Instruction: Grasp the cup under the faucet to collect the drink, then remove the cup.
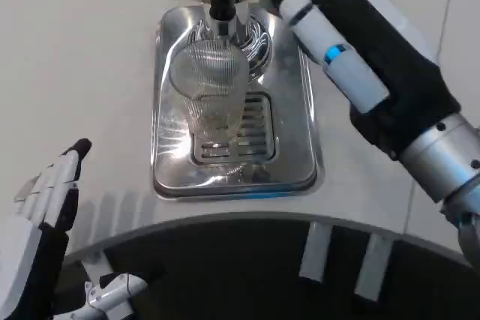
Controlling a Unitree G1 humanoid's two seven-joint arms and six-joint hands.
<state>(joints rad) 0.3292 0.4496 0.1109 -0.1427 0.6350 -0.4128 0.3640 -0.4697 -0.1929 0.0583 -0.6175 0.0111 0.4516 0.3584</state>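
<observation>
While the cup (209, 103) stands on the tray (300, 148) under the faucet (223, 7), the right hand (352, 58) reaches in beside it, fingers apart. Left hand (41, 215) waits, released. Risk: a sideways knock tips the ungripped cup off the grate.

The right hand (352, 50) reaches out to the far side, its silver forearm (446, 166) slanting in from the near right. The back of the hand is turned up, and the white and black fingers (330, 54) stretch toward the far left; whether they hold anything cannot be told. The left hand (37, 234) sits low at the near left, fingers straight, slightly apart and pointing away, holding nothing.
</observation>
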